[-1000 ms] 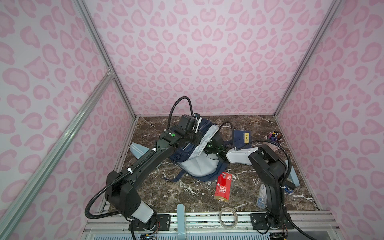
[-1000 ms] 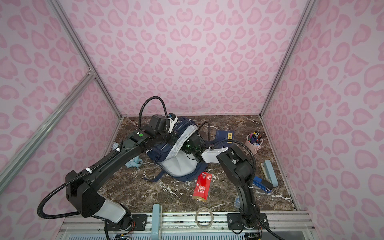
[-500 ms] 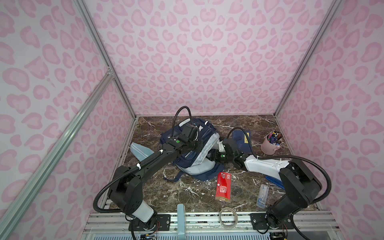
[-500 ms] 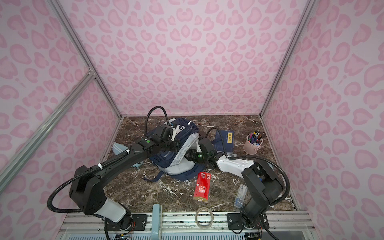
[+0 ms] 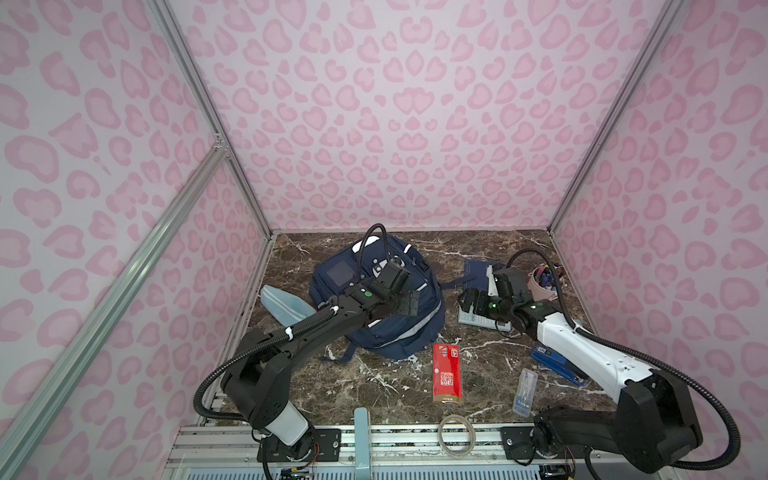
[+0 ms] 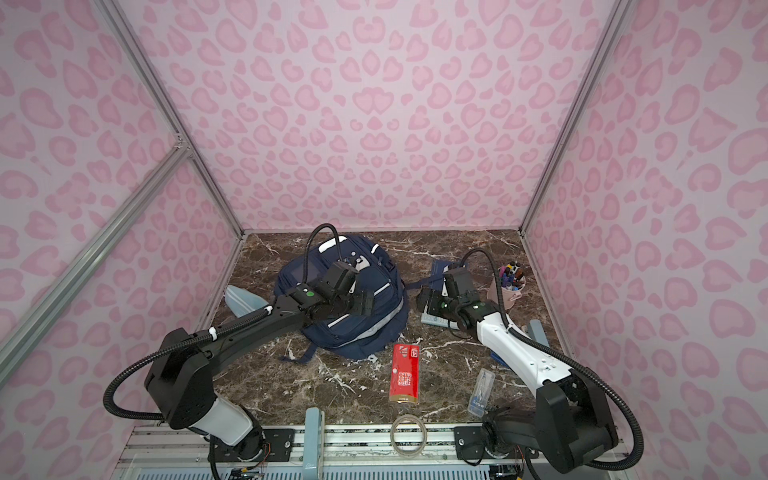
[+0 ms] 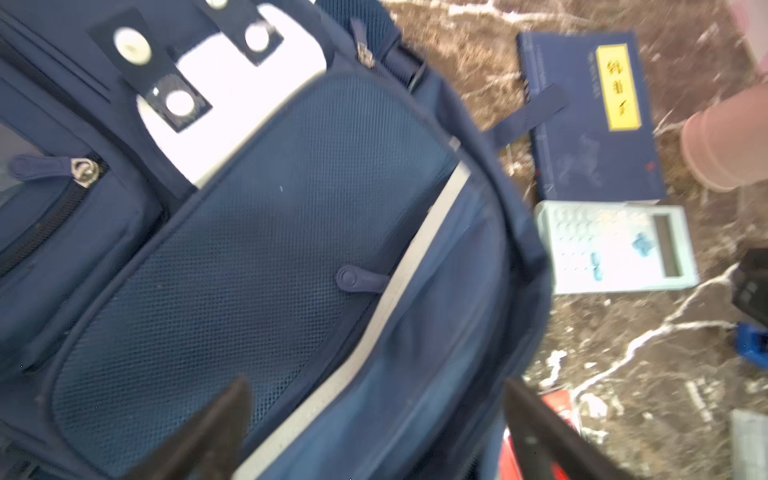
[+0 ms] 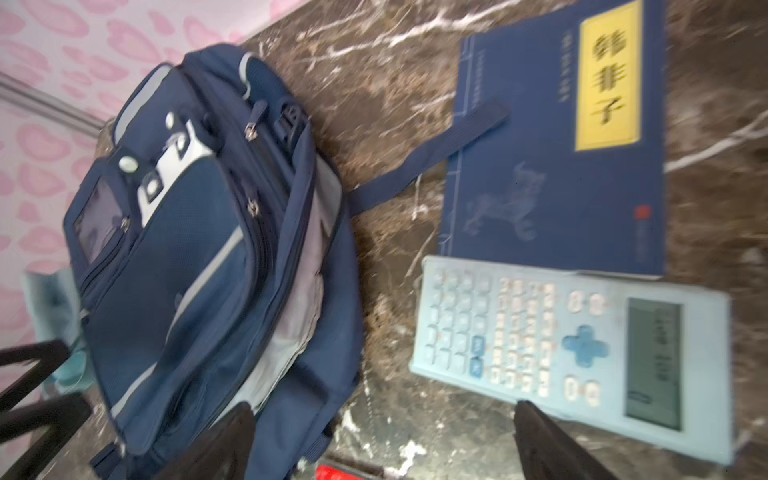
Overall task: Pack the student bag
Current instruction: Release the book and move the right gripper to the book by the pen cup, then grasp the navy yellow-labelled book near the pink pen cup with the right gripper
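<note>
Student bag (image 5: 409,332) lies flat toward the rear of the walled surface (image 5: 374,386), left of centre; both sets of jaws are spread wide and empty.
Pink walls close three sides, and bare marble remains mainly at front left. A light-blue pouch (image 5: 282,305) lies by the left wall and a red box (image 5: 445,372) just before the bag. A calculator (image 8: 540,345), blue book (image 8: 552,166) and pen cup (image 5: 542,286) crowd its right. Left jaws hang over the bag's front panel, right jaws over the calculator beside it.

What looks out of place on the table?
A strap of the student bag lies over a corner of the navy book; it could snag if the book is lifted. Nothing else stands out.
</note>
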Robot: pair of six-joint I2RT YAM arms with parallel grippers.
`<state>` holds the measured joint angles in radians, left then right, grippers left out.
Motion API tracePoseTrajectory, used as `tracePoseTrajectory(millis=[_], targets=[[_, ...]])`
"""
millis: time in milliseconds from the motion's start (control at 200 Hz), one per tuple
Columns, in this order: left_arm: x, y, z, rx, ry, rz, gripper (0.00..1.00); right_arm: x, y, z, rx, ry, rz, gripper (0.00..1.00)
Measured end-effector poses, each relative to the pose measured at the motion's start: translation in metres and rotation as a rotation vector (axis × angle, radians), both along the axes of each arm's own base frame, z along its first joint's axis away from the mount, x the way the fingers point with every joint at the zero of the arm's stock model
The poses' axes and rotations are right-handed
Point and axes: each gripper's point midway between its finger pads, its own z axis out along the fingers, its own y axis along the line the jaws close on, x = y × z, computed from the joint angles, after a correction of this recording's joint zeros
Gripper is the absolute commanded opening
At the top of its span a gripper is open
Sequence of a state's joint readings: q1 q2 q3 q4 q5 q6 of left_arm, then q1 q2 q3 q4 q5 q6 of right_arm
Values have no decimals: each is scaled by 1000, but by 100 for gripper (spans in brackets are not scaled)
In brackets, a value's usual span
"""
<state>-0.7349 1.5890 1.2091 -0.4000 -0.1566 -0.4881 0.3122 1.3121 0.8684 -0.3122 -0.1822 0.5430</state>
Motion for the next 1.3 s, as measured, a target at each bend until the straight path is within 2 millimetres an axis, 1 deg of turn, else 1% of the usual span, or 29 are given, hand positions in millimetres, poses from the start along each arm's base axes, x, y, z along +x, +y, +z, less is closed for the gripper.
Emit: tracePoseTrajectory(millis=[75, 130, 185, 240, 295, 330, 395, 430, 505, 655, 730, 810, 900, 1020, 1075, 1135, 1205, 1300], targets=[[-3, -15, 11, -56, -18, -22, 98, 18, -20, 7, -41, -33, -23, 98], [-8, -28, 15, -96, -18, -41, 98, 30, -34, 7, -74, -50, -45, 99], [-11, -41, 21, -97, -29, -44, 98, 42, -46, 2, -92, -48, -66, 99], [-15, -60, 33, -109, -62, -72, 98, 55, -59, -4, -99, -19, -88, 99], [-20, -77, 42, -144, -84, -98, 98, 75, -73, -6, -104, 0, -113, 99], [-23, -83, 43, -165, -82, -109, 98, 88, -83, -6, -116, 5, -128, 98], [-22, -87, 39, -190, -76, -104, 98, 109, -96, -10, -134, 18, -138, 96], [-23, -88, 35, -194, -67, -99, 98, 115, -98, -16, -144, 36, -131, 95], [-28, -92, 28, -203, -51, -102, 98, 122, -98, -32, -164, 83, -108, 94], [-42, -103, 23, -215, -42, -126, 98, 127, -99, -58, -191, 154, -80, 89], [-45, -105, 21, -220, -40, -127, 98, 133, -99, -73, -194, 183, -70, 87], [-46, -105, 17, -224, -32, -124, 98, 134, -99, -89, -200, 228, -65, 86], [-46, -105, 14, -226, -28, -119, 98, 134, -99, -101, -206, 254, -53, 84], [-46, -106, 15, -230, -32, -119, 98, 134, -96, -108, -201, 268, -30, 82], [-45, -106, 14, -228, -32, -119, 98, 136, -96, -110, -205, 268, -24, 77], [-45, -105, 15, -228, -34, -117, 98, 140, -97, -112, -211, 268, -25, 67], [-44, -105, 15, -230, -39, -115, 98, 147, -99, -113, -213, 264, -28, 52], [-43, -104, 13, -222, -42, -108, 98, 153, -100, -114, -204, 258, -33, 28]])
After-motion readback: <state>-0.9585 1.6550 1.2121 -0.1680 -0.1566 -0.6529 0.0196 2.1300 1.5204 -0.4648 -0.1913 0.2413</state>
